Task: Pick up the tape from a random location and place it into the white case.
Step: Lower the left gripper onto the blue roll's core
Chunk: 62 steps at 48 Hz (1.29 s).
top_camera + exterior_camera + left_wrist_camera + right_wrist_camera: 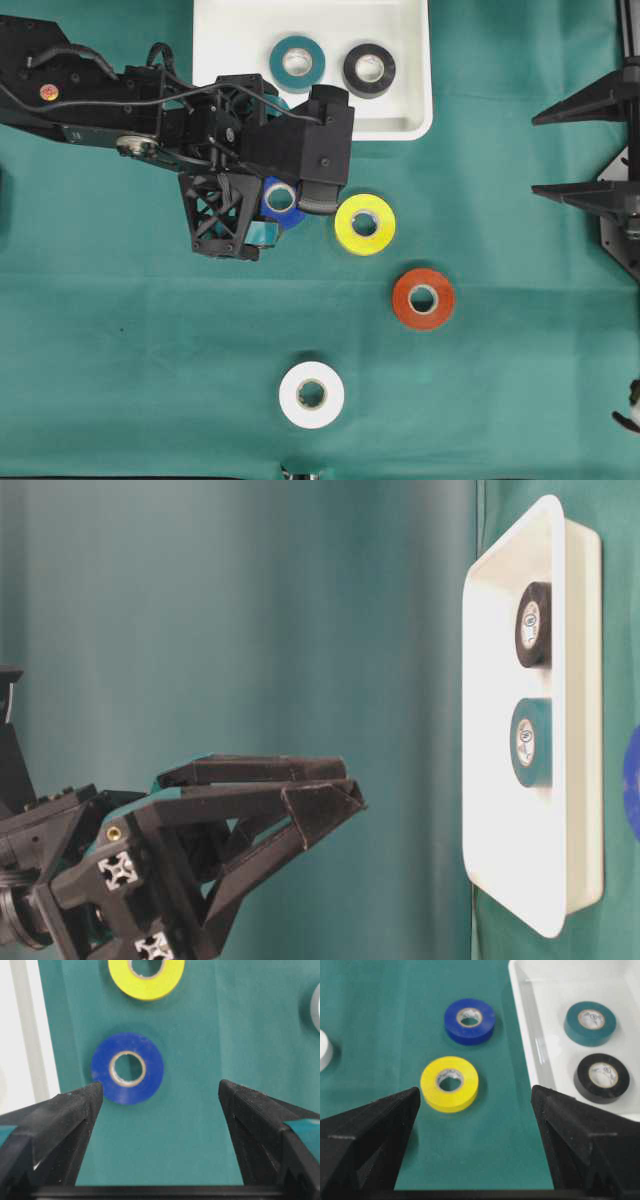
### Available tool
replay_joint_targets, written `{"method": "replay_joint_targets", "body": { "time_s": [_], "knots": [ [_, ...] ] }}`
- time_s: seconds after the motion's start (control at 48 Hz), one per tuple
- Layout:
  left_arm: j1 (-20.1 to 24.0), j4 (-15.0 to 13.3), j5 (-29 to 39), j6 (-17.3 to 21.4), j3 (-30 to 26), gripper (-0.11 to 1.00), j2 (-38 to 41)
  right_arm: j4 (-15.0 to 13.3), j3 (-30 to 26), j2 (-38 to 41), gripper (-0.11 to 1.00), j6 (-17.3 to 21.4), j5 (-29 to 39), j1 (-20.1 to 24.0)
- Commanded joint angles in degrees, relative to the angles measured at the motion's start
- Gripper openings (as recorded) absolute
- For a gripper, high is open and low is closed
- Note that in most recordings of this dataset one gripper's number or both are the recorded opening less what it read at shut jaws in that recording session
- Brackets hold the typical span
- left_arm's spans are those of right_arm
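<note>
The white case (pixel 410 100) lies at the table's far edge with a teal roll (pixel 297 63) and a black roll (pixel 369 70) in it. On the green cloth lie loose rolls of tape: blue (pixel 283 197), yellow (pixel 365 224), orange (pixel 423 298) and white (pixel 311 394). My left gripper (pixel 160 1091) hovers open over the cloth, and the blue tape (pixel 127 1068) sits just ahead of its left finger (pixel 75 1110), apart from it. My right gripper (pixel 535 153) stands open and empty at the right edge, facing the yellow tape (pixel 449 1083).
My left arm (pixel 150 110) reaches in from the left and covers the case's near left corner and part of the blue roll. The case's rim (pixel 30 1035) runs close beside my left finger. The yellow roll sits just right of the blue one.
</note>
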Motion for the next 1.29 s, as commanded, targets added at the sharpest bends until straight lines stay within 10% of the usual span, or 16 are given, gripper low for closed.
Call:
{"method": "replay_joint_targets", "body": {
  "time_s": [0.0, 1.272],
  "knots": [
    [0.1, 0.2, -0.3, 0.0, -1.2, 0.97, -0.8, -0.2, -0.6, 0.6, 0.85, 0.1, -0.4, -0.1],
    [-1.8, 0.2, -22.0, -2.0, 14.9, 0.97, 5.5, -0.2, -0.5, 0.9, 0.85, 0.0, -0.4, -0.6]
  ]
}}
